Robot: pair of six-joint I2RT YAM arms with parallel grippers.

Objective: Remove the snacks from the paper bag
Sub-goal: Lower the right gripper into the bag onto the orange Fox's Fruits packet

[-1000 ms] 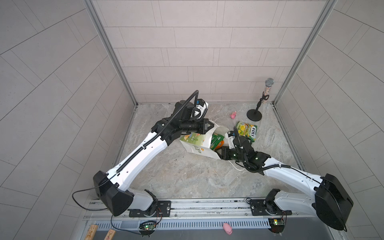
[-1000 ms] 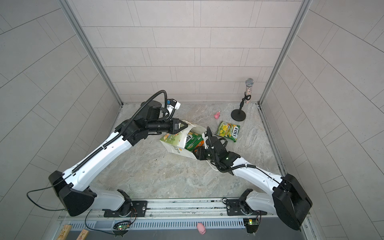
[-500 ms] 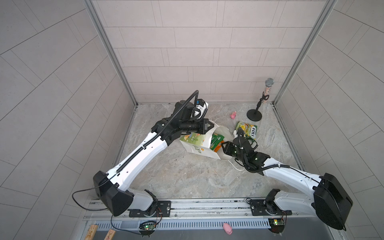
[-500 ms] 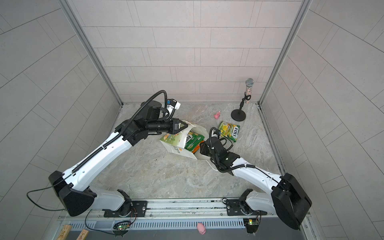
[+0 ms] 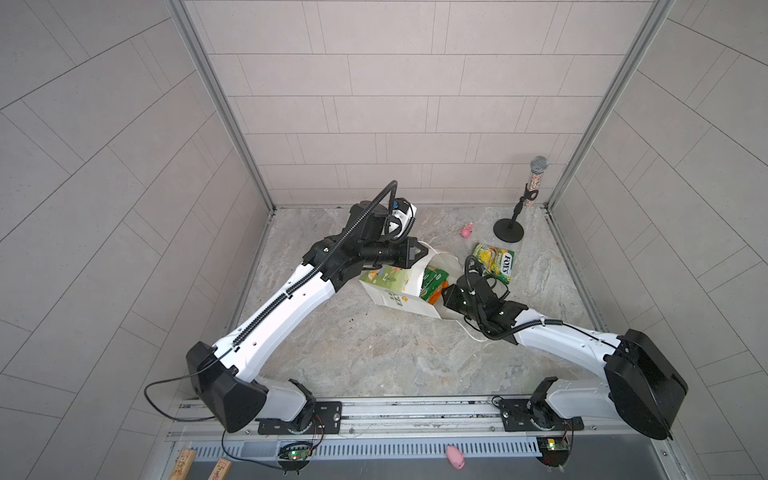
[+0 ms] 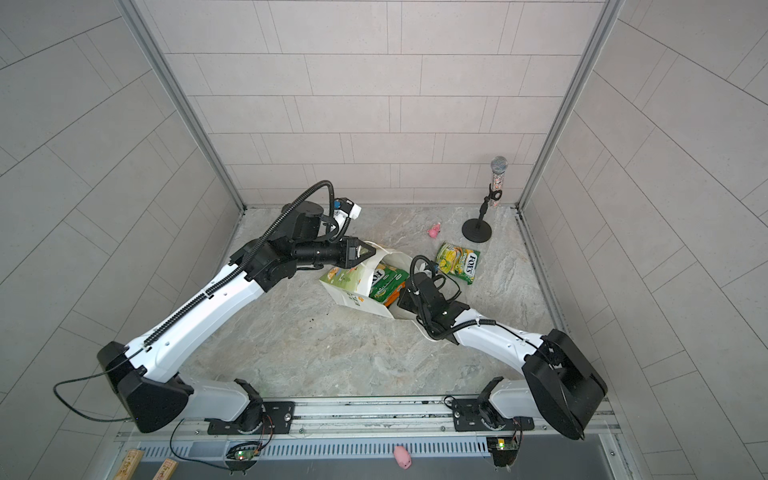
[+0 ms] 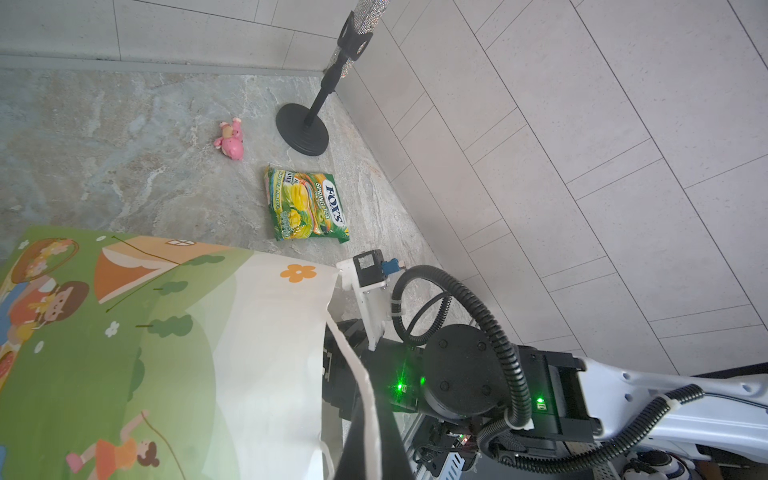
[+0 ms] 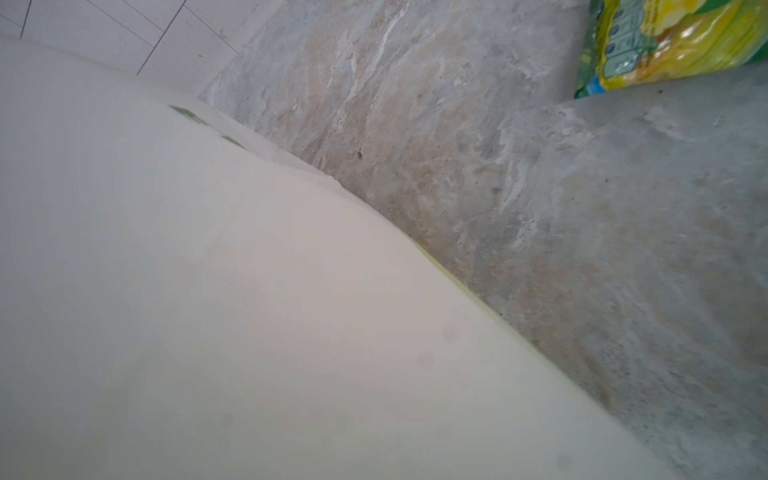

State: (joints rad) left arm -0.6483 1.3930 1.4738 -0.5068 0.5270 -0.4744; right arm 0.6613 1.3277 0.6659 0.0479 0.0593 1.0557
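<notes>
The paper bag (image 5: 390, 291) (image 6: 353, 293) leans over on the stone floor, its mouth facing right. My left gripper (image 5: 419, 251) (image 7: 368, 440) is shut on the bag's far rim. Inside the mouth lie snacks: a green FOX'S packet (image 5: 434, 282) (image 6: 388, 282) over an orange one (image 5: 437, 296). My right gripper (image 5: 449, 297) (image 6: 404, 301) reaches into the mouth from the right, its fingers hidden behind the white bag wall (image 8: 249, 311). One yellow-green FOX'S packet (image 5: 494, 262) (image 7: 307, 203) lies flat on the floor beyond the bag.
A toy microphone on a black stand (image 5: 509, 230) stands in the back right corner, with a small pink toy (image 5: 468, 229) beside it. Another pink toy (image 5: 455, 456) lies on the front rail. Wooden blocks (image 5: 183, 463) sit at the front left. Tiled walls close three sides.
My right gripper has drawn back a little from the snacks. The left arm and the bag have stayed still.
</notes>
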